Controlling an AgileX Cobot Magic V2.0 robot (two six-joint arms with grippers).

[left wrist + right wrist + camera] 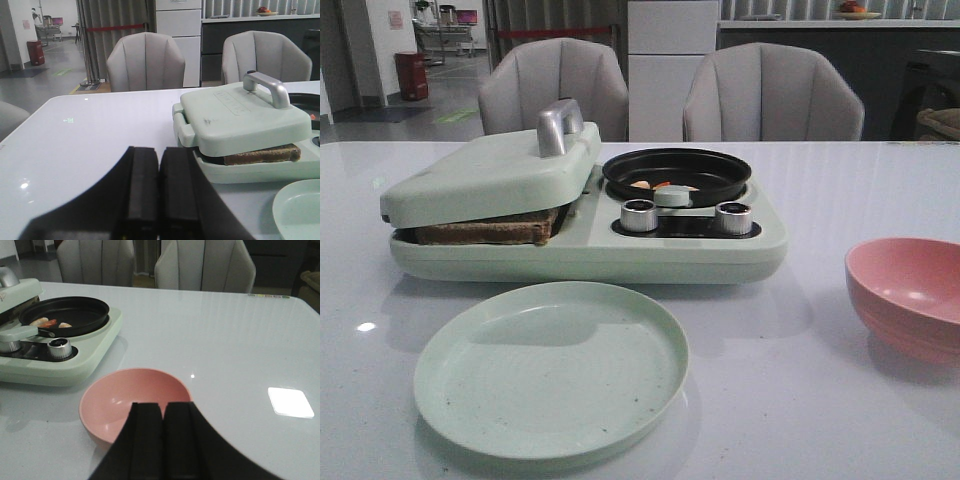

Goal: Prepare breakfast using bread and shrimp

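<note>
Left gripper (159, 192) closed, empty, low over table, right gripper (162, 440) closed, empty, in front of pink bowl (120, 400), bread (485, 230) under lid, shrimp (660, 185) in pan.

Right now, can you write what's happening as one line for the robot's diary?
bread: under closed press lid | shrimp: in black pan | left hand: shut, empty | right hand: shut, empty, in front of pink bowl | green plate: empty

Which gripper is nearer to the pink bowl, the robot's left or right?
Right. The right gripper hangs short of the pink bowl's near rim. The left gripper sits to the left of the breakfast maker and well in front of it.
</note>
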